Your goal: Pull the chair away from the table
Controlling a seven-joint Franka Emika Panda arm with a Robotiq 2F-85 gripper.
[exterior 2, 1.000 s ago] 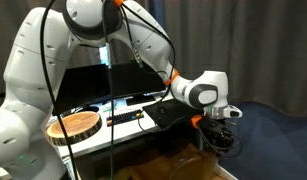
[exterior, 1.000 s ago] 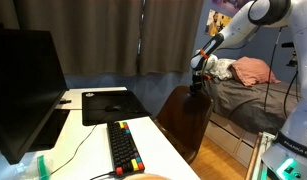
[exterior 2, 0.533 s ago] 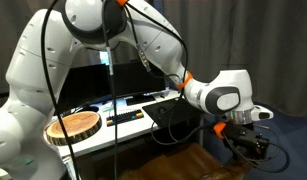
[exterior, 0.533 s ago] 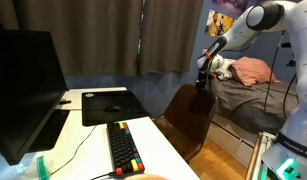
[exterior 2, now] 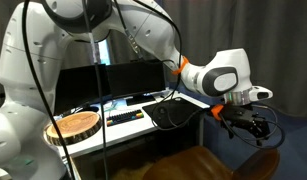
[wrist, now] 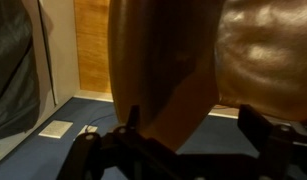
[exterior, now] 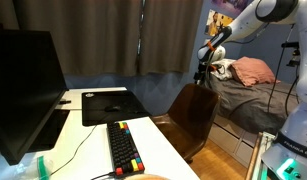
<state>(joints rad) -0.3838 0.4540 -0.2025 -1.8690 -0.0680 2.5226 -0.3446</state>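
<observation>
The gripper (exterior: pixel 203 72) sits at the top rim of the chair's (exterior: pixel 193 115) backrest, and the rest of the chair hangs below it. In the wrist view its fingers (wrist: pixel 131 125) stand apart, with the brown leather of the backrest (wrist: pixel 163 70) filling the gap between them. The pads do not bite on the leather.

In an exterior view, the white surface (exterior: pixel 93 135) lies beyond the backrest, with the seat just beside its edge. The bed (exterior: pixel 248 90) lies on the gripper's opposite side. In an exterior view the gripper (exterior 2: pixel 243 125) hangs just above the backrest's rounded top (exterior 2: pixel 208 165), well out from the surface (exterior 2: pixel 103 137).

The backrest's rim runs across the gripper's opening. The pull should therefore go square to the broad face, straight off from the surface and toward the bed side, rather than along the rim.
</observation>
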